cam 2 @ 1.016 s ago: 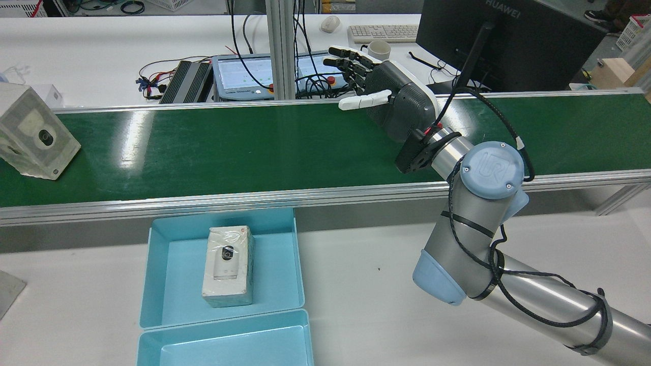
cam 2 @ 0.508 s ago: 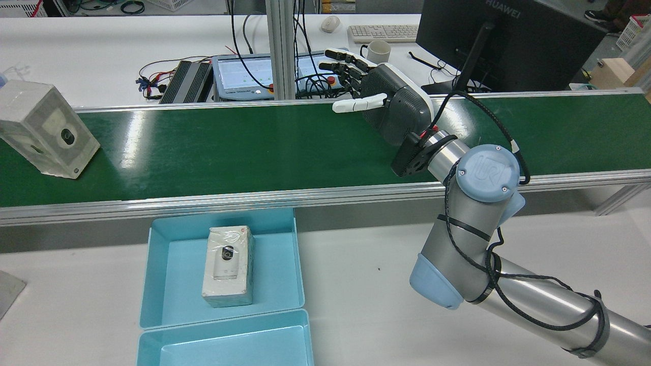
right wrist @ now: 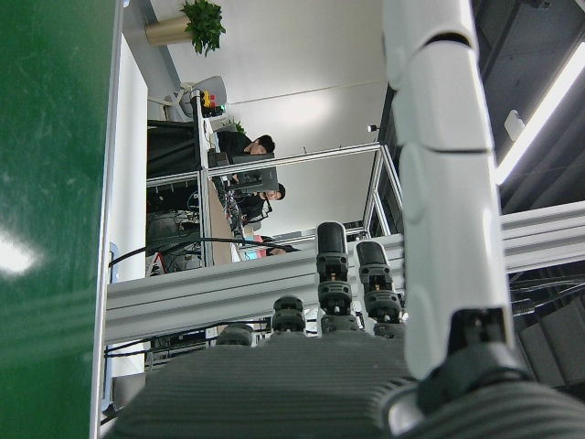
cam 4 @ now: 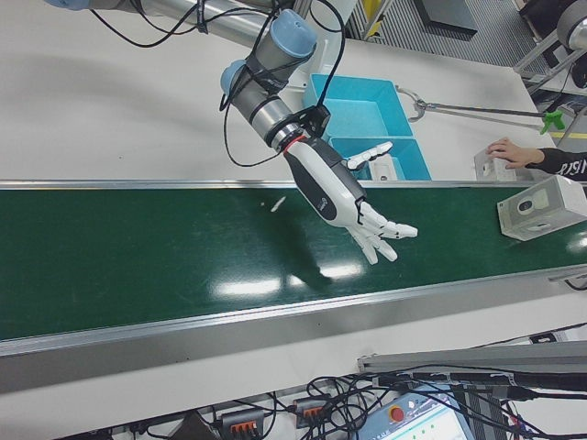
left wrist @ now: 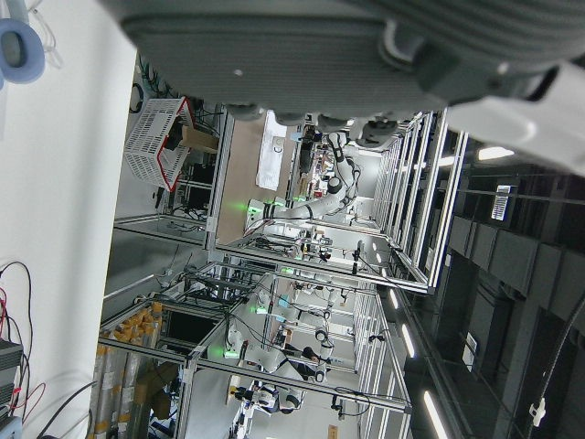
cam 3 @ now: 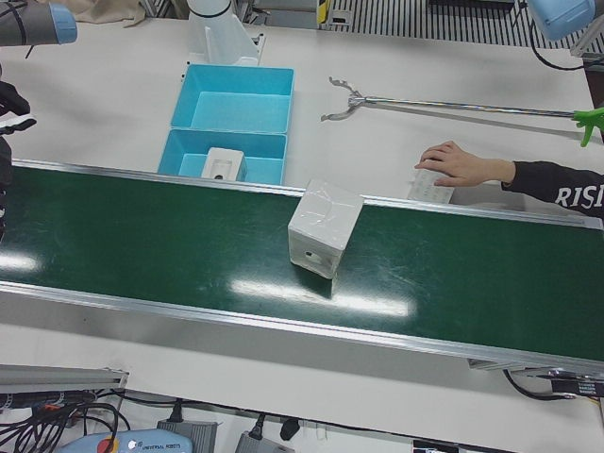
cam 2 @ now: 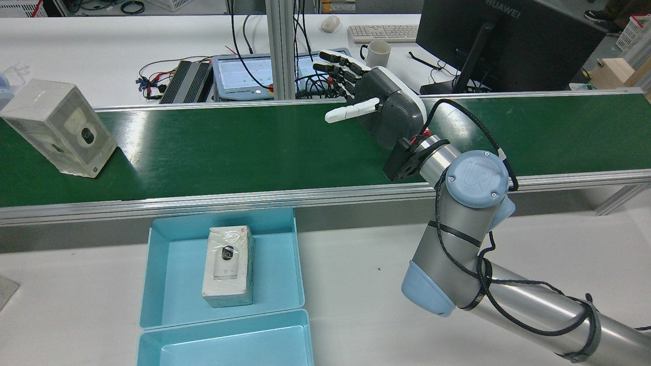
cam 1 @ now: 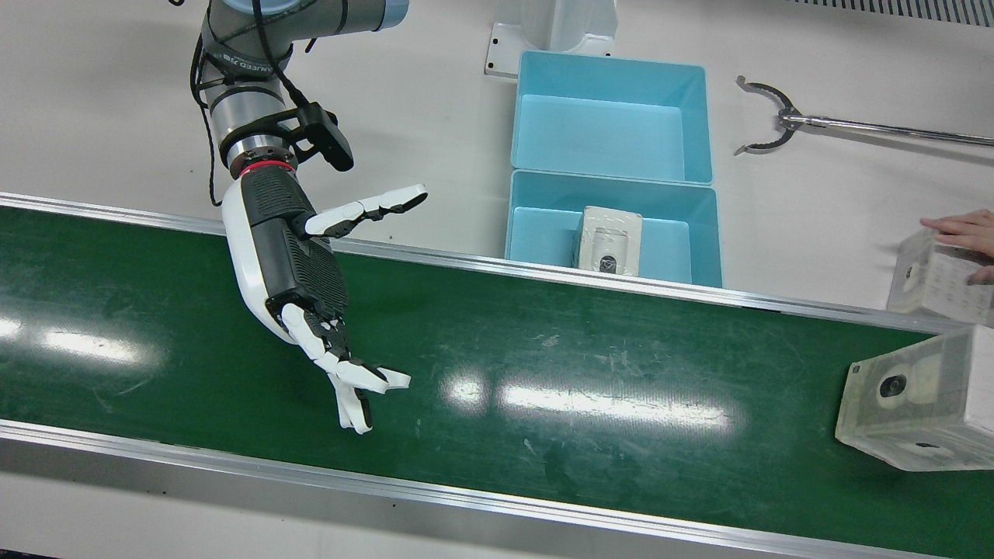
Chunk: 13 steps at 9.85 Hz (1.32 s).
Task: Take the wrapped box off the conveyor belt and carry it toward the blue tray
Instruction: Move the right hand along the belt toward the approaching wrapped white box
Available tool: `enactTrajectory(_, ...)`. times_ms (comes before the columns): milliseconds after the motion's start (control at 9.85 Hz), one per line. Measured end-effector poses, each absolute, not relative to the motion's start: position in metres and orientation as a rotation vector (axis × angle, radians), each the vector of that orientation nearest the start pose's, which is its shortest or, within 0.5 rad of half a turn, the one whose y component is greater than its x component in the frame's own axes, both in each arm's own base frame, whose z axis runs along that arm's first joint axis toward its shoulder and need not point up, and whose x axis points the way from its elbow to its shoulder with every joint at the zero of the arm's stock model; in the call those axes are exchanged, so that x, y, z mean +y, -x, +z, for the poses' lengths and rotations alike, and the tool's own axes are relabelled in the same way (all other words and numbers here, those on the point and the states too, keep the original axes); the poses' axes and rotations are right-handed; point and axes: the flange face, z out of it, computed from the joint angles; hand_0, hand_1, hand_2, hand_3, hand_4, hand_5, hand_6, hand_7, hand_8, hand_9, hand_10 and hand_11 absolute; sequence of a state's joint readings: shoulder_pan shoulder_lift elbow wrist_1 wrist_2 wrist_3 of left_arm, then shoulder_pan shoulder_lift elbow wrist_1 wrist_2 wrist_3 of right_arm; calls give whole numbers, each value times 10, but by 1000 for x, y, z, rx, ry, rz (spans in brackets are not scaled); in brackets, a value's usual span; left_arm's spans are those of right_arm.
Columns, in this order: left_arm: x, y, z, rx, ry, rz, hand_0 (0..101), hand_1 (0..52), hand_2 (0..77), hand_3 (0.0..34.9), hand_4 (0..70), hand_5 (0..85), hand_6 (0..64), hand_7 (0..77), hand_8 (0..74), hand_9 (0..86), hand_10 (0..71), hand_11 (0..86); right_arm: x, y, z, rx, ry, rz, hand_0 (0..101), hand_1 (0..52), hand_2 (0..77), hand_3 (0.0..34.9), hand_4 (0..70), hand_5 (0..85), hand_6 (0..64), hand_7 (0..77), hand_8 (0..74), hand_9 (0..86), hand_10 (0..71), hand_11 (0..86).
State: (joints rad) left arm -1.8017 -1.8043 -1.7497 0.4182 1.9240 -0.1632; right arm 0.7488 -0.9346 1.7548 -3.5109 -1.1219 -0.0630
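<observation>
overall: bright, even indoor light from overhead; colours clean, no dim corners
glare: long white streaks on the glossy green conveyor belt [cam 1: 233,326], strongest mid-belt in the front view; also a patch at the belt's left end in the rear view
shadows: soft and faint; a blurred dark patch on the belt under the black-and-white robot right hand [cam 4: 341,197]
white tabletop [cam 2: 356,284]: near blown out
focus: fixed views sharp
right hand view: near fingers large, slightly soft
left hand view: background busy; ceiling strip lights flare
</observation>
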Motion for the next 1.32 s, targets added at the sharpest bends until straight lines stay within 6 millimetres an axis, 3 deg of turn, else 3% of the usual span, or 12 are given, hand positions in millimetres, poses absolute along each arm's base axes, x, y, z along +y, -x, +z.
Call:
enactTrajectory(203,-513,222,519,2214,321,-2249,0,0,11,0,5,11,0,5,5,0,5,0,-560,369,260,2632,-605,-1791,513,180,76,34,98,175,65,235,33,71,0,11)
enactTrajectory(305,-513,222,519,2214,321,-2249,0,0,5,0,5,11,5,5,5,5,0,0,-555,376,260,2628,-591,-1811,536,224,104,47,109,185,71,245,33,65,0,11)
enactTrajectory(508,-513,222,519,2214,321,-2249,0,0,11,0,5,11,5,5,5,5,5,0,-552,382,262,2622,-574,-1837,544,218,104,45,109,185,71,229,33,49,0,11)
enactTrajectory(609,-513,222,519,2214,321,-2249,0,0,11,0,5,11,5,5,5,5,5,5,-551,383,260,2622,-571,-1835,516,185,125,0,104,185,76,218,33,49,0,11)
enactTrajectory(711,-513,222,519,2214,321,-2249,0,0,11,0,5,11,0,5,5,0,5,0,-552,383,257,2623,-572,-1828,532,213,120,0,115,185,76,229,33,65,0,11)
enactTrajectory(1320,-513,222,519,2214,321,-2249,0,0,11,0,5,11,0,5,5,0,5,0,-549,398,255,2627,-592,-1837,536,213,131,0,98,185,87,235,33,71,0,11)
